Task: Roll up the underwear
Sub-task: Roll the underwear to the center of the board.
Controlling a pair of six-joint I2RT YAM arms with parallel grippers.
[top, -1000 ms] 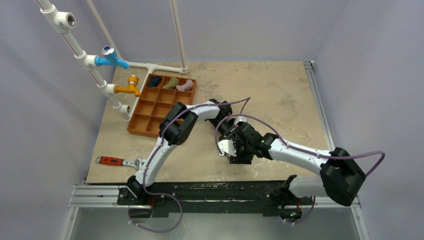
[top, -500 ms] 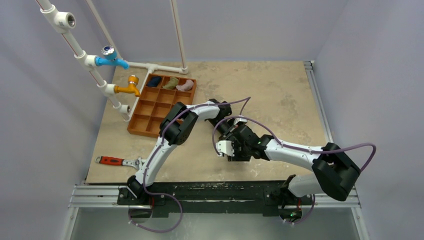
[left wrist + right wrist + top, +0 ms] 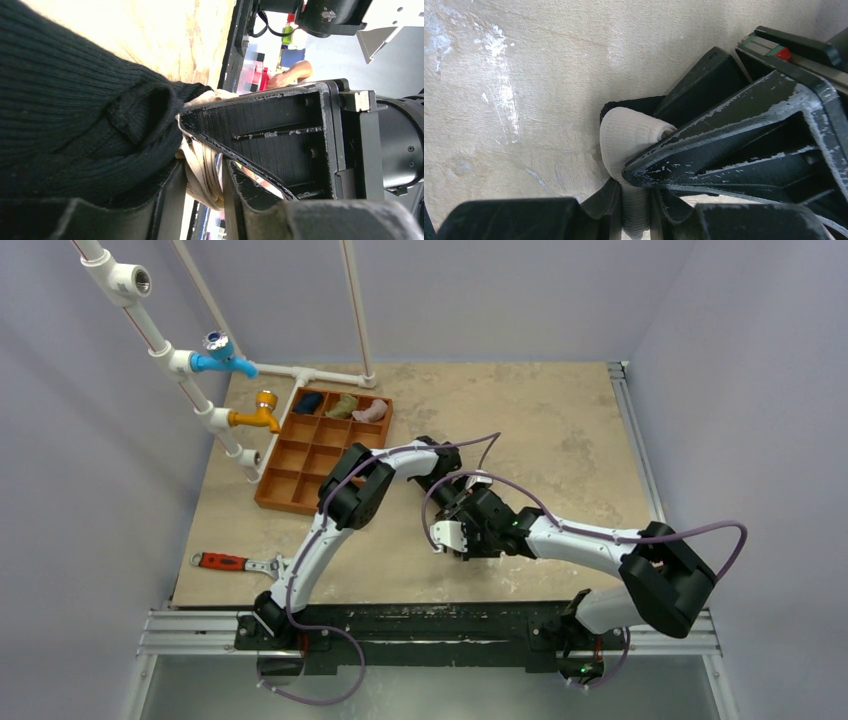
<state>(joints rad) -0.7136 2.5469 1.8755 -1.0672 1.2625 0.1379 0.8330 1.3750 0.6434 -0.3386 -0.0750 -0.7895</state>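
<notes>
The underwear (image 3: 75, 115) is black ribbed fabric with a pale band along one edge. In the left wrist view my left gripper (image 3: 202, 185) is opening around that pale band, with the black fabric bunched to its left. In the right wrist view my right gripper (image 3: 634, 210) is shut on the same pale band (image 3: 626, 137), and a bit of black fabric (image 3: 634, 105) shows behind it. The two grippers touch tip to tip above the tabletop. In the top view they meet mid-table, the left gripper (image 3: 447, 483) just behind the right gripper (image 3: 457, 523), and they hide the garment.
An orange-brown compartment tray (image 3: 262, 502) stands at the back left, holding dark blue (image 3: 309, 402), olive-green (image 3: 343, 406) and pink (image 3: 370, 412) bundles. White pipes with a blue tap (image 3: 225, 357) and an orange tap (image 3: 258, 414) rise beside it. A red-handled wrench (image 3: 232, 562) lies front left.
My right arm has moved down a little, and its gripper has closed on the pale band. The left arm has hardly moved.
</notes>
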